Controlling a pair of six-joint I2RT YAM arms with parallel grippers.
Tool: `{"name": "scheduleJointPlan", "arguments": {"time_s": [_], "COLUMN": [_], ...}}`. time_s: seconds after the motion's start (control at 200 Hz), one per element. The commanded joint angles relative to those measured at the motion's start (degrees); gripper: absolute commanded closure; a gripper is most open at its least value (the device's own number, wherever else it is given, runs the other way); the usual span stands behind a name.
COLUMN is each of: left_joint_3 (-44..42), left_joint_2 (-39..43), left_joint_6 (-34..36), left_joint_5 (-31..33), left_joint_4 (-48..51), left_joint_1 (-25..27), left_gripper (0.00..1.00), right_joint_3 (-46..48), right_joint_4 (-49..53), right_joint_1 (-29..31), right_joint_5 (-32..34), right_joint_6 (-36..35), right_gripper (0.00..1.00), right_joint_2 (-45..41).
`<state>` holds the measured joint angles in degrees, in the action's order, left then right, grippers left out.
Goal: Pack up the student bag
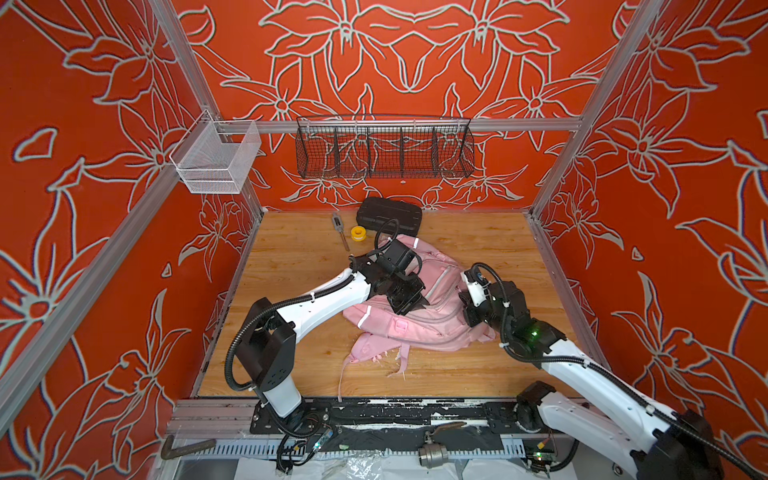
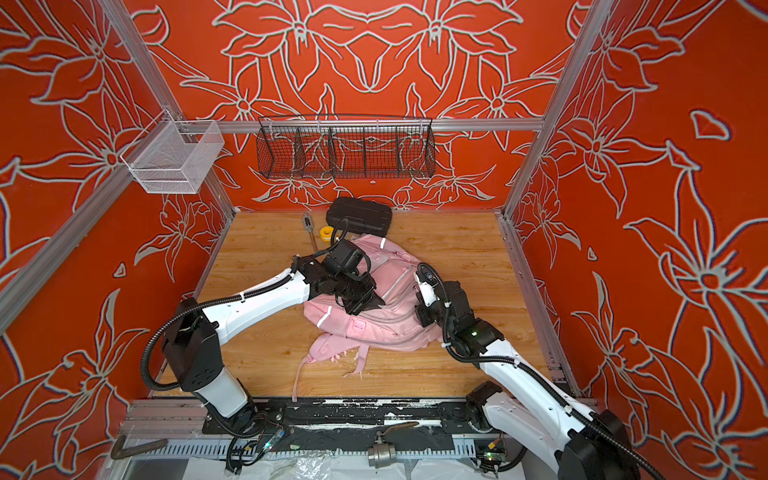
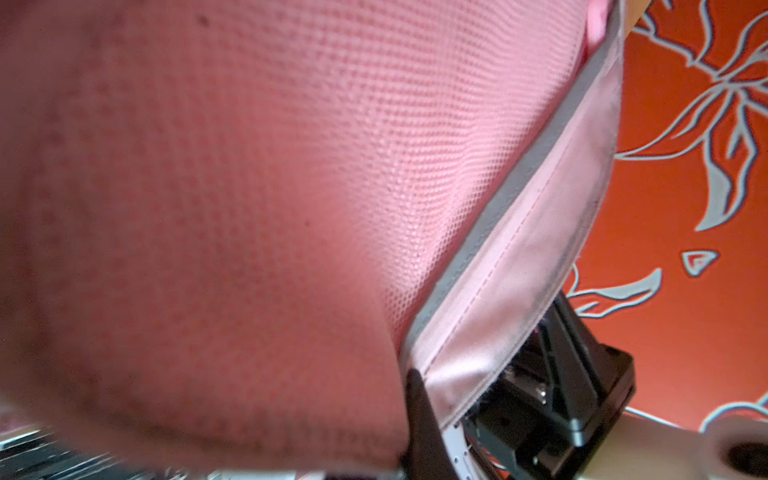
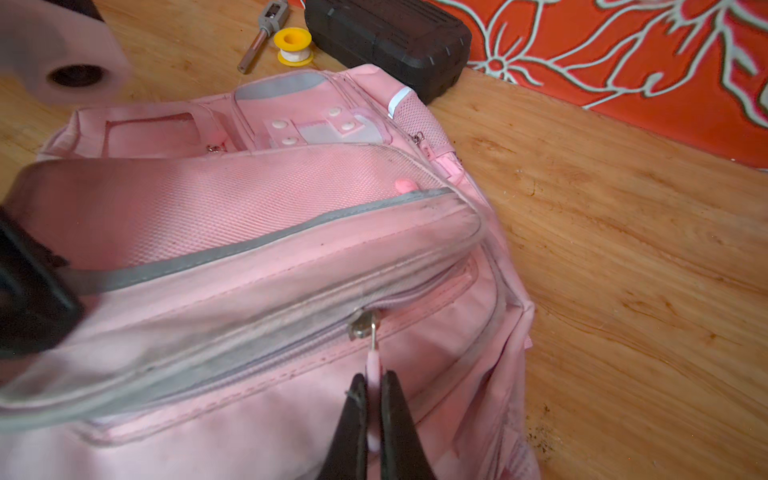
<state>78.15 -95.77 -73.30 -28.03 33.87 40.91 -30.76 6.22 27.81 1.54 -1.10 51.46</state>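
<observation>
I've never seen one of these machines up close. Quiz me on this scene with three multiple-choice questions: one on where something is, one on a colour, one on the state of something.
1. Where does the black case lie?
A. On the table, behind the student bag
B. At the front edge of the table
C. Inside the bag

2. What colour is the small spool beside the case?
A. Blue
B. Yellow
C. Green

3. What is the right gripper doing?
A. Hanging wide open in the air
B. Gripping the spool
C. Shut on the bag's zip pull

Answers:
1 A: in both top views the case sits past the bag, at the far edge.
2 B: its rims are yellow around white tape.
3 C: the right wrist view shows the pink pull pinched between its jaws.
</observation>
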Motion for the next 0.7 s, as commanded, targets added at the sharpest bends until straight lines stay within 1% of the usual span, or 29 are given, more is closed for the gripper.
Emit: {"name": "scheduleJointPlan", "arguments": {"time_s": [0.0, 0.15, 0.24, 0.35, 0.44, 0.55, 0.696], "left_joint_3": [0.81, -2.12, -2.13, -2.01, -2.89, -3.85, -4.85], "left_joint_2": [2.83, 5.76, 7.11, 8.56, 9.39, 9.83, 10.42], "left_joint_6": [8.43, 15.87, 20.85, 25.36, 27.94, 29.57, 28.17], "left_joint_5": [-3.29, -7.02, -7.71, -8.01, -8.01, -7.74, -6.88], "left_joint_4": [10.99, 14.58, 18.61, 22.27, 24.15, 24.68, 23.38], "left_joint_1": [-0.37, -4.37, -6.85, -9.11, -11.17, -13.46, -15.93], "left_gripper": [1.0, 1.0, 1.0, 1.0, 1.0, 1.0, 1.0], "right_joint_3": [-1.15, -1.39, -1.58, -1.86, -2.63, -3.92, -3.73], "right_joint_4": [-1.08, -2.82, -4.19, -6.16, -7.55, -8.45, -10.17], "right_joint_1": [-1.68, -2.47, -3.23, -4.96, -6.82, -7.37, -7.35], "right_joint_5": [5.49, 4.0, 2.43, 0.08, -4.58, -10.72, -19.14], "right_joint_6": [-0.13, -0.69, -1.66, -2.48, -2.96, -4.5, -5.24], "right_gripper": [1.0, 1.0, 1.0, 1.0, 1.0, 1.0, 1.0], "right_joint_2": [-0.88, 1.54, 2.88, 5.91, 9.52, 13.12, 12.74]}}
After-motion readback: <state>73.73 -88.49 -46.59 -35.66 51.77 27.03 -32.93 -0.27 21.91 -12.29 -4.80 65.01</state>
